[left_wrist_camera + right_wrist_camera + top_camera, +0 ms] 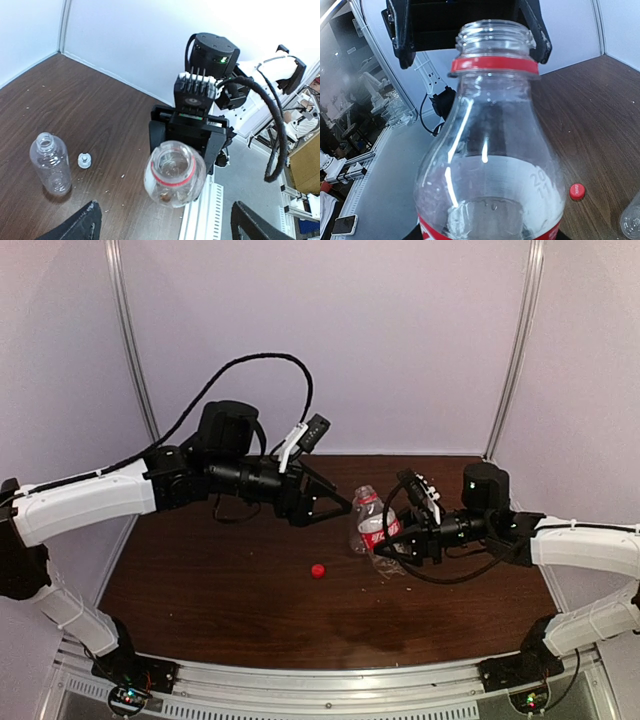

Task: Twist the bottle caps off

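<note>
Fingers (80,225) of the left gripper (338,505) are spread wide and empty, facing the open neck of the labelled bottle (372,525). The right gripper (398,540) clamps that bottle's body, holding it tilted. A second clear bottle (50,162), uncapped, sits on the table (200,610), the white cap (84,160) just beside it. The red cap (318,570) lies on the table near the held bottle.

Open table (200,590) left of red cap (318,571), labelled bottle (371,523) obstructing right of centre, walls (400,340) behind
</note>
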Action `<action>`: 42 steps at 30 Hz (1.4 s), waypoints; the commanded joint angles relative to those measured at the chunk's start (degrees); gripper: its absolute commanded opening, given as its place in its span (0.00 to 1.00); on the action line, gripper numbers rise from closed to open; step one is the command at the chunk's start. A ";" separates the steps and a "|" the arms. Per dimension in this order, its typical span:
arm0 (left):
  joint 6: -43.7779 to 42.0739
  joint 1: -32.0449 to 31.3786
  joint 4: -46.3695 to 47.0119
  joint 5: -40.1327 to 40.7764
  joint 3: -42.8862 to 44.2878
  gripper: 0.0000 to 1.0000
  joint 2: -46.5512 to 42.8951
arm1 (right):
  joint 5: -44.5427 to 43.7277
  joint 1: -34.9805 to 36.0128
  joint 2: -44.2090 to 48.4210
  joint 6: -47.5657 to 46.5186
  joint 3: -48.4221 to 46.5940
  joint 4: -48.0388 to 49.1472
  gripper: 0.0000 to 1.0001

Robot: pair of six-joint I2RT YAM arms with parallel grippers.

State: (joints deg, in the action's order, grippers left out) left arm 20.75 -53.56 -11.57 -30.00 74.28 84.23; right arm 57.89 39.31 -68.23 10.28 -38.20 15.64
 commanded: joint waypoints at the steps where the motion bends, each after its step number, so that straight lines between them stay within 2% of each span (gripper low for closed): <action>1: 3.55 0.35 6.01 -8.16 2.55 0.90 2.74 | 1.96 1.46 -0.99 -1.36 -2.94 0.87 0.35; 13: 6.27 0.37 10.78 -11.04 3.55 0.65 6.32 | 1.74 3.72 -4.00 -2.10 -4.95 0.45 0.34; 18: 6.24 0.33 11.29 -11.60 3.61 0.49 7.07 | 1.57 4.07 -4.68 -2.19 -5.48 0.27 0.34; 24: 5.58 0.37 10.93 -11.92 3.50 0.23 7.42 | 0.11 4.06 -4.99 -2.03 -5.66 0.14 0.35; 27: 3.80 0.42 8.71 -10.22 3.49 0.14 6.54 | -3.89 4.10 -4.77 -1.89 -5.86 -1.46 0.51; 29: 2.33 0.81 6.19 -7.66 3.46 0.06 5.49 | -7.38 4.11 -4.49 -2.37 -6.28 -3.92 0.75; 31: 0.88 1.73 3.44 -4.67 3.25 0.00 4.21 | -11.20 4.10 -3.97 -2.92 -6.61 -6.74 0.90; 33: -0.16 3.12 0.53 -0.86 2.75 0.00 2.95 | -14.41 4.01 -3.01 -3.39 -6.44 -8.75 0.99; 38: -3.99 6.35 -6.98 13.91 1.79 0.00 1.17 | -21.83 3.78 0.52 -2.84 -4.83 -11.08 1.00; 42: -6.80 7.37 -9.46 24.39 2.62 0.00 3.24 | -27.24 3.67 3.39 -0.96 -3.44 -11.42 1.00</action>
State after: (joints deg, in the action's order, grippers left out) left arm 18.50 -46.83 -17.30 -19.07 76.29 86.67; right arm 39.00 43.24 -68.27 7.73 -42.98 5.48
